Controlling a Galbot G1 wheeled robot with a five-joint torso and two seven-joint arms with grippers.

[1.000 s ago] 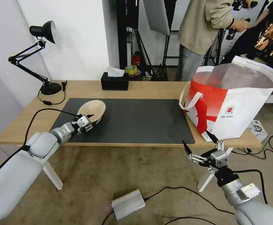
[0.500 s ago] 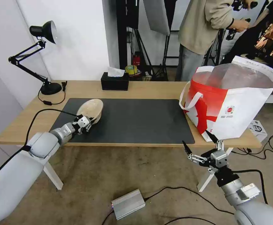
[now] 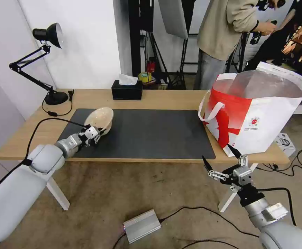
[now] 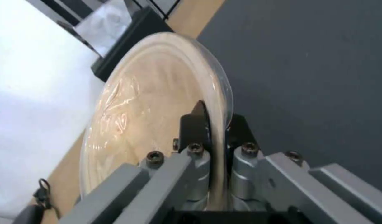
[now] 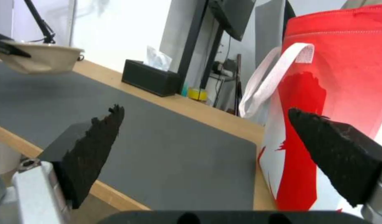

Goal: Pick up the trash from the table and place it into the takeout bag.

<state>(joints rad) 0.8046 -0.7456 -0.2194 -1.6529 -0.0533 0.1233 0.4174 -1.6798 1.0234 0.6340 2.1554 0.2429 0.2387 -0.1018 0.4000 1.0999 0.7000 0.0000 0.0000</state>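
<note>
So the left claw (image 3: 96,133) is pinched down tight on the rim of the shallow beige bowl (image 3: 100,118), one finger (image 4: 194,124) inside the bowl and the other on the outside wall, with the rim sandwiched between them. The bowl is tilted up pretty steeply on its edge over the left end of the dark grey mat (image 3: 151,133), its open side facing toward the robot's left, and in the right wrist view it looks to be hanging clear of the mat. Up close it's a pale, creamy beige, with a crinkly clear film look across the inside and nothing obvious sitting in it. The right claw (image 3: 221,162) is spread wide with nothing in it, held above table height just in front of the front edge of the desk (image 3: 164,98), just beside the near corner of the takeout bag (image 3: 258,114). That bag stands upright at the right end of the desk, mouth open, silver lining showing, a white loop handle (image 5: 267,82) drooping down the red side that faces the mat. At the back of the desk there's a black tissue box (image 3: 127,89) and, over in the left corner, a black desk lamp (image 3: 42,58), both well apart from the bowl.
</note>
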